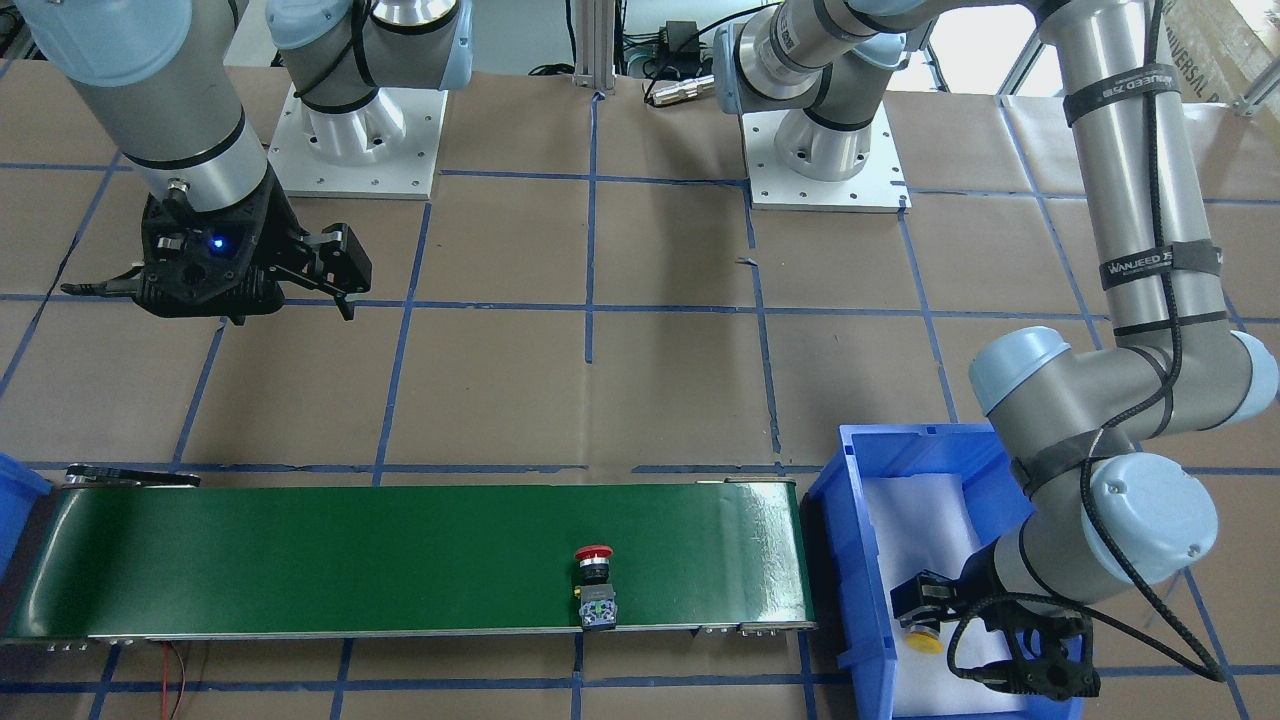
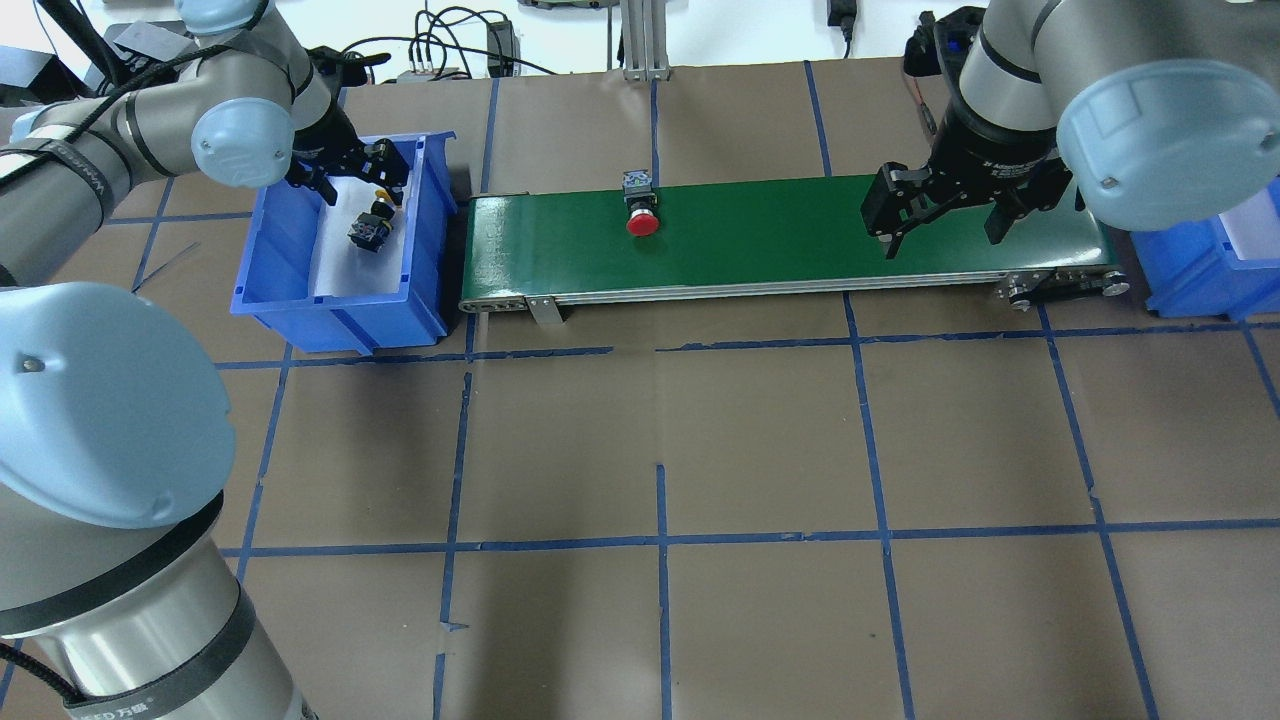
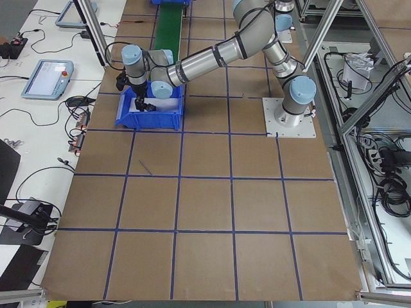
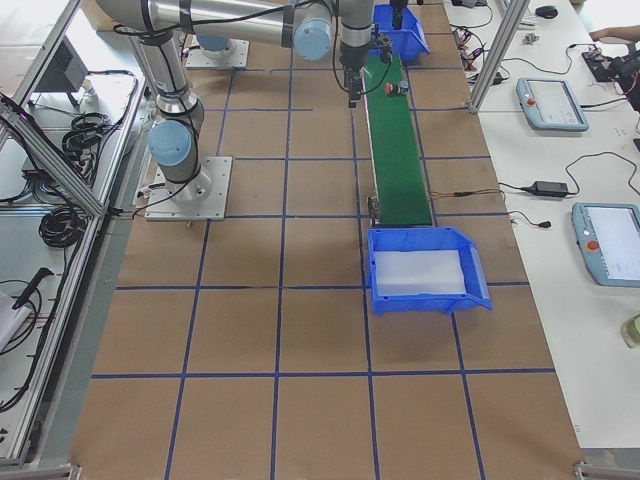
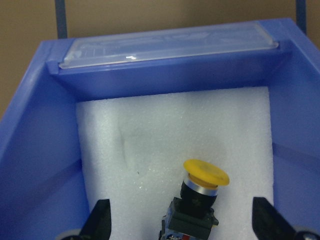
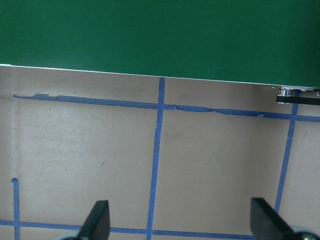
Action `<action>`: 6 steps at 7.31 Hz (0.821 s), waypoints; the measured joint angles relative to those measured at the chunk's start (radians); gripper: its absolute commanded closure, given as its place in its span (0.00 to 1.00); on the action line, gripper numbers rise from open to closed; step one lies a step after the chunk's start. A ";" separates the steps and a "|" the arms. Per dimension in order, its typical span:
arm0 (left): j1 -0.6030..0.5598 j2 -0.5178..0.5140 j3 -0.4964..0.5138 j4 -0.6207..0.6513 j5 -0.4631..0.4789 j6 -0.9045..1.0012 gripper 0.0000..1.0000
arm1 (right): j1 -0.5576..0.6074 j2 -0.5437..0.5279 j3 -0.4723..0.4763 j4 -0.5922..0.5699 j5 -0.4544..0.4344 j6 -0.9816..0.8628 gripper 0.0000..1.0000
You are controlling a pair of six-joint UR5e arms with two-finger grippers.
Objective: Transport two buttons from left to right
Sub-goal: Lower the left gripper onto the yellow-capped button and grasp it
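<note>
The yellow button (image 5: 205, 172) lies on white foam in the left blue bin (image 5: 45, 150), yellow cap (image 2: 381, 209) away from my wrist camera. My left gripper (image 5: 181, 225) is open low inside that bin (image 2: 340, 310), one finger on each side of the button's black body, apart from it. The red button (image 2: 641, 222) lies on its side on the green conveyor belt (image 2: 780, 240), left of the middle; it also shows in the front-facing view (image 1: 594, 554). My right gripper (image 2: 943, 222) is open and empty above the table beside the belt's right part.
A second blue bin (image 2: 1190, 270) with white foam stands past the belt's right end. The right wrist view shows the belt's edge (image 6: 160, 30) and brown paper with blue tape lines (image 6: 159, 150). Both arm bases (image 1: 825, 150) stand on the table's robot side.
</note>
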 measured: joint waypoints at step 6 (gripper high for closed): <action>0.006 -0.004 -0.034 0.008 0.000 -0.002 0.19 | 0.000 0.000 0.000 0.000 0.000 0.000 0.00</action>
